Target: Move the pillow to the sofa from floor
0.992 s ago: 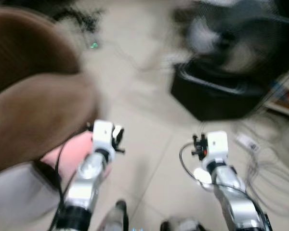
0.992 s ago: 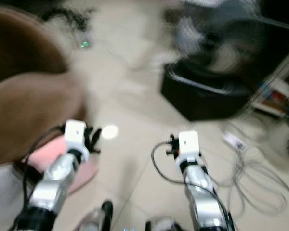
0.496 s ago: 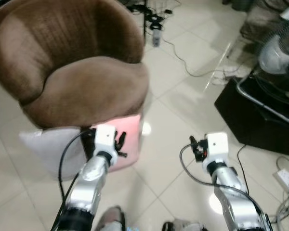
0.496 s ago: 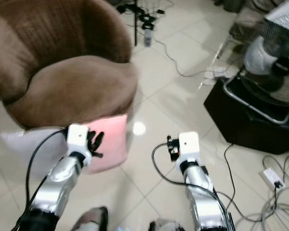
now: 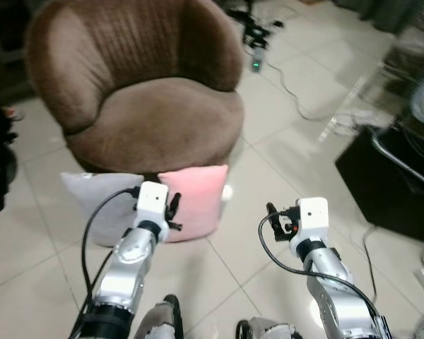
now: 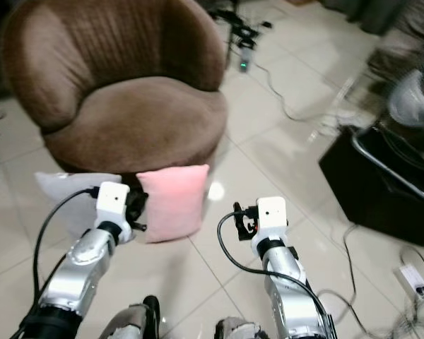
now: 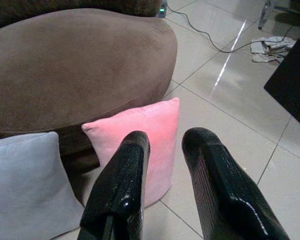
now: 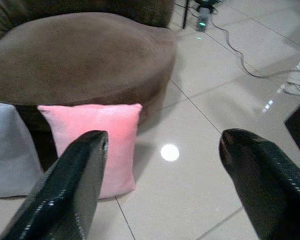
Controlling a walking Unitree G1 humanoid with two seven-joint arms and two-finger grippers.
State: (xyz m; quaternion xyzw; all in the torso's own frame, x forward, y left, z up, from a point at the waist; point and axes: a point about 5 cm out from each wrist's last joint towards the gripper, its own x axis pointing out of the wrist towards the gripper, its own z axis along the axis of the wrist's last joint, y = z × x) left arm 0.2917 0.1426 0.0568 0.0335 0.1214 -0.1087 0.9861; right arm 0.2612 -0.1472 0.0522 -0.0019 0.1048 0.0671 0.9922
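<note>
In our left wrist view the left gripper (image 7: pixel 162 150) has its jaws close together, a narrow gap between the two black fingers (image 7: pixel 122 185) and nothing held. Our right gripper (image 8: pixel 162 150) has its jaws wide apart and empty. In the head views both grippers are raised in front of us above the tiled floor (image 5: pixel 283 162), the left gripper over the lower edge of the pillows and the right gripper over bare tiles, well apart from them.

Just beyond the left gripper stands the pink pillow (image 5: pixel 194 201), upright on the floor and leaning against the front of the brown sofa (image 5: pixel 155 120). Just beside it, on our left, a grey pillow (image 5: pixel 102 205) stands the same way, its edge next to the pink one; we cannot tell whether the two touch. The sofa is a round, low-backed seat with a thick cushion, and nothing lies on it.

A bright spot of reflected light (image 8: pixel 169 152) sits on the tiles just to the right of the pink pillow. Further right stands a black box (image 5: pixel 392 183) with a metal frame on it, blurred. To the right of the sofa a cable (image 5: pixel 297 95) runs across the floor from a small device with a green light (image 5: pixel 255 66).
</note>
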